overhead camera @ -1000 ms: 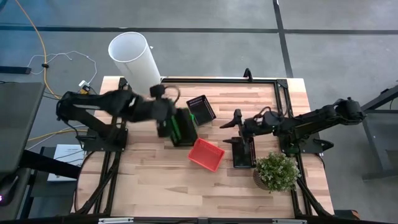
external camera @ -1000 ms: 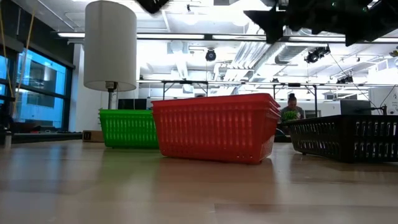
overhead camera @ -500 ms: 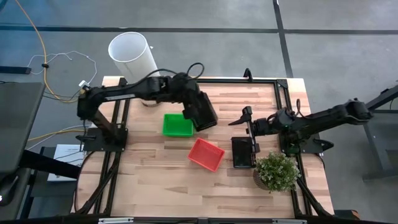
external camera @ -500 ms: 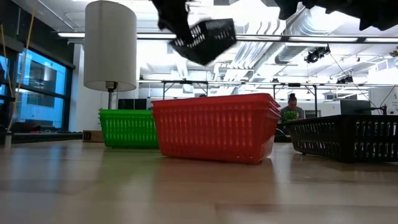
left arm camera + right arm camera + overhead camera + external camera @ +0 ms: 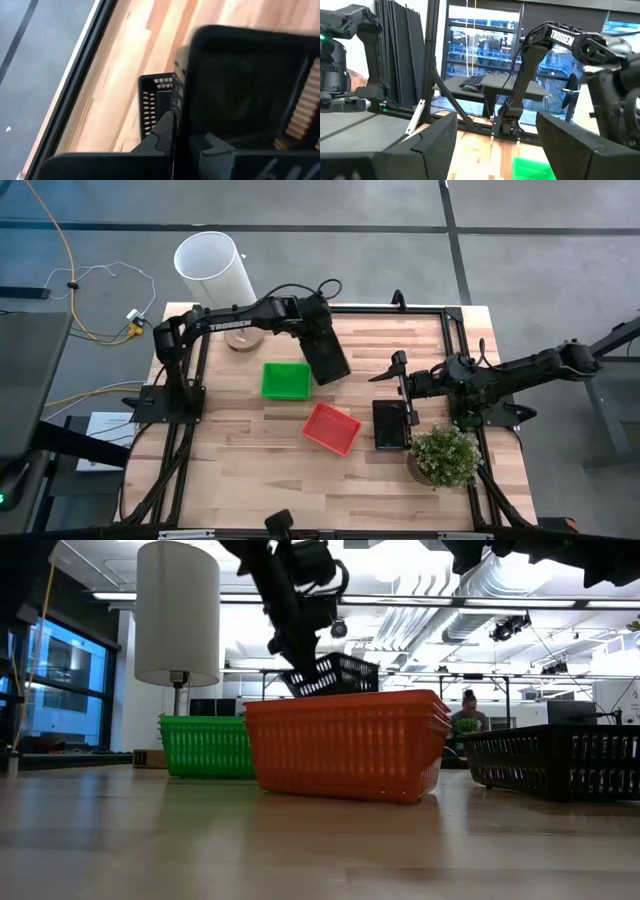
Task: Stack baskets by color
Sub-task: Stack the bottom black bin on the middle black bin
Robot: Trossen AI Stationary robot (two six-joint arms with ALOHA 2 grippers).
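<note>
My left gripper (image 5: 320,343) is shut on a black basket (image 5: 336,674) and holds it in the air over the far middle of the table, just past the red basket (image 5: 332,428). Under it the left wrist view shows another black basket (image 5: 156,104) on the wood. A green basket (image 5: 285,380) rests on its base left of them. A further black basket (image 5: 391,423) sits at the right. My right gripper (image 5: 392,385) hovers open beside that one, holding nothing. My left gripper pinches one wall of the black basket at its rim (image 5: 176,117), with one finger inside (image 5: 216,146) and one outside (image 5: 161,134). The fingers slant down from above. The basket hangs tilted below them, clear of the table and of the basket beneath.
A tall white cylinder (image 5: 212,272) stands at the far left corner and a small potted plant (image 5: 445,456) at the near right. Bare wood lies along the near edge. A person (image 5: 468,712) sits in the room beyond the table.
My left gripper has swung from over the green basket toward the table's right and far side, then come down. It stayed shut on the black basket, which now hangs just above the red basket's rim height. My right gripper has drawn back slightly toward the right edge.
</note>
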